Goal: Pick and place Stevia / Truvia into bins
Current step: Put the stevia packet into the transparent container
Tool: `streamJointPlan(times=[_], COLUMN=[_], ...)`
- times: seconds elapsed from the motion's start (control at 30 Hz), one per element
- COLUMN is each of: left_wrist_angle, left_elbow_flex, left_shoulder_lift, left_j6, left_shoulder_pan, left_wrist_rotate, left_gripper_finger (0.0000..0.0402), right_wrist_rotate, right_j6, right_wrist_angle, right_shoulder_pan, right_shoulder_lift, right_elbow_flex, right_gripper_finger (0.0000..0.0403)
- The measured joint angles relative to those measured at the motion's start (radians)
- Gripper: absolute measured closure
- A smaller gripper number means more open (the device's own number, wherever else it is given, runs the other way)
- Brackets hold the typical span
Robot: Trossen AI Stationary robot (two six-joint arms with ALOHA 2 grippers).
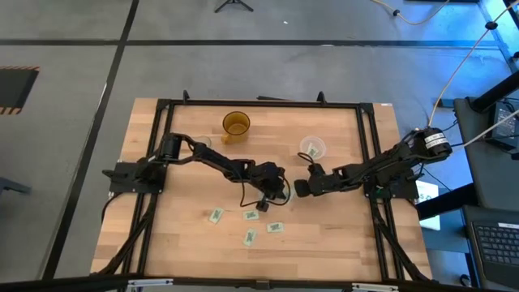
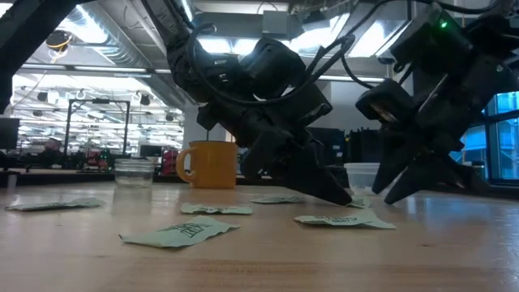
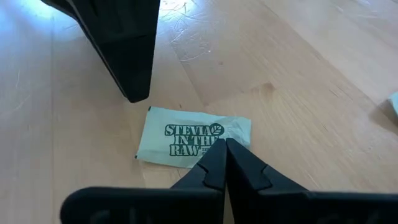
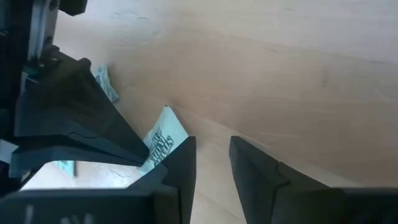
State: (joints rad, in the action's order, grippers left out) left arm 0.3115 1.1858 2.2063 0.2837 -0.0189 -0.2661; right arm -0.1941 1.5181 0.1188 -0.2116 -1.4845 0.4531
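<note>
High view: left pincer (image 1: 274, 195) lowered at worktop (image 1: 162, 235) centre; right pincer (image 1: 302, 187) just beside it at 3 o'clock. Other packets (image 1: 216, 216) scattered toward 6 o'clock; clear cup (image 1: 312, 148) toward 1 o'clock.

Low view: packets lie flat, slightly crinkled.

Left wrist view: left pincer fingers (image 3: 217, 163) clenched together, tips on Stevia packet (image 3: 189, 137), its edge gripped.

Right wrist view: right pincer narrowly parted, empty, beside the same packet.

Judged: packet light, thin, limp; edge pinch needed.
</note>
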Motion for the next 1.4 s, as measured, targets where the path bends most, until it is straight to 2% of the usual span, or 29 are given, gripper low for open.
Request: streamJointPlan(times=[0.33, 0.5, 0.73, 1.23, 1.4], left_wrist_angle=[0.084, 0.101, 0.162, 0.172, 0.172], left_elbow_flex=[-0.003, -0.001, -0.001, -0.001, -0.001], left_shoulder_lift=[0.004, 0.018, 0.049, 0.050, 0.050], left_j6=[0.034, 0.033, -0.026, -0.053, -0.053], left_shoulder_pan=[-0.001, -0.002, -0.003, 0.000, 0.000], left_wrist_rotate=[0.001, 0.046, 0.056, 0.062, 0.062], left_gripper_finger=[0.0400, 0.0399, 0.0400, 0.0400, 0.0398], right_wrist_rotate=[0.003, 0.024, 0.030, 0.042, 0.043], right_j6=[-0.002, -0.001, -0.001, -0.105, -0.106], right_wrist_angle=[0.007, 0.023, 0.028, 0.056, 0.057], right_shoulder_pan=[0.004, 0.004, 0.004, 0.004, 0.003], right_shoulder_lift=[-0.001, -0.002, -0.003, -0.004, -0.004], right_elbow_flex=[-0.001, -0.002, -0.002, -0.003, -0.003], right_gripper_finger=[0.0298, 0.0298, 0.0298, 0.0299, 0.0315])
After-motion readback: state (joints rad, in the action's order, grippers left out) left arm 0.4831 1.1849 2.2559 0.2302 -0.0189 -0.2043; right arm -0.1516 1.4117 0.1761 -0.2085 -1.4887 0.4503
